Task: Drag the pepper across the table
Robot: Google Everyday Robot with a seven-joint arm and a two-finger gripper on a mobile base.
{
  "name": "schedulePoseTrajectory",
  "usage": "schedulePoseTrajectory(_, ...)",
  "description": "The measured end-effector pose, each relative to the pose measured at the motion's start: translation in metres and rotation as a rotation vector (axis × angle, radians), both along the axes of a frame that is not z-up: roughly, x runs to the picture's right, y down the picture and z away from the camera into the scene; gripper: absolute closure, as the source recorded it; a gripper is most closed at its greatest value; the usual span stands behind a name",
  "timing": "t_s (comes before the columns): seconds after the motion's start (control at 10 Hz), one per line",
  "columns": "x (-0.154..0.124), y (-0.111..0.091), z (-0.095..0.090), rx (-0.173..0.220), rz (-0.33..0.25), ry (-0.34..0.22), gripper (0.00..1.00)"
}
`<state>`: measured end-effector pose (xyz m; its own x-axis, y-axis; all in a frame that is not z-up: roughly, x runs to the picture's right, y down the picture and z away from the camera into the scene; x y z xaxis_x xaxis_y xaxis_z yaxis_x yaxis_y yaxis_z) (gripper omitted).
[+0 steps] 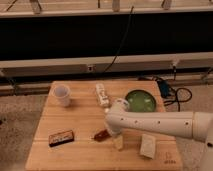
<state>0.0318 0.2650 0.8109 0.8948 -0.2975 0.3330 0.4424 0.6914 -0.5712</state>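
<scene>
Currently the arm reaches in from the right edge of the table (80, 117), with the gripper (116, 140) lowered near the middle of the front edge. Whether it is clamped or apart cannot be told from this view. The pepper (101, 135) lies on the wood just left of the gripper; its right end meets the gripper, and its tip points toward the left edge. A dark bar with a light label (61, 137) sits toward the front-left corner. A white cup (62, 95) stands near the far-left corner and a white bottle (102, 94) lies by the far edge. A green plate (140, 101) sits toward the far-right corner, a pale packet (147, 146) toward the front-right.
</scene>
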Motion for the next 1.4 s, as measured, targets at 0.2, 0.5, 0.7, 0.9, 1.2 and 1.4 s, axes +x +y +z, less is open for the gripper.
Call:
schedulePoseTrajectory(0.2,0.000,-0.003,-0.001,-0.020,-0.011,0.008,0.20)
schedulePoseTrajectory(0.5,-0.001,-0.010,-0.004,-0.036,-0.032,0.010,0.32)
schedulePoseTrajectory(0.7,-0.003,-0.012,-0.006,-0.036,-0.035,-0.002,0.50)
schedulePoseTrajectory(0.9,-0.001,-0.013,-0.008,-0.036,-0.036,-0.008,0.70)
schedulePoseTrajectory(1.2,0.006,-0.015,-0.011,-0.031,-0.007,-0.027,0.97)
schedulePoseTrajectory(1.4,0.001,-0.011,-0.009,-0.030,-0.017,-0.019,0.98)
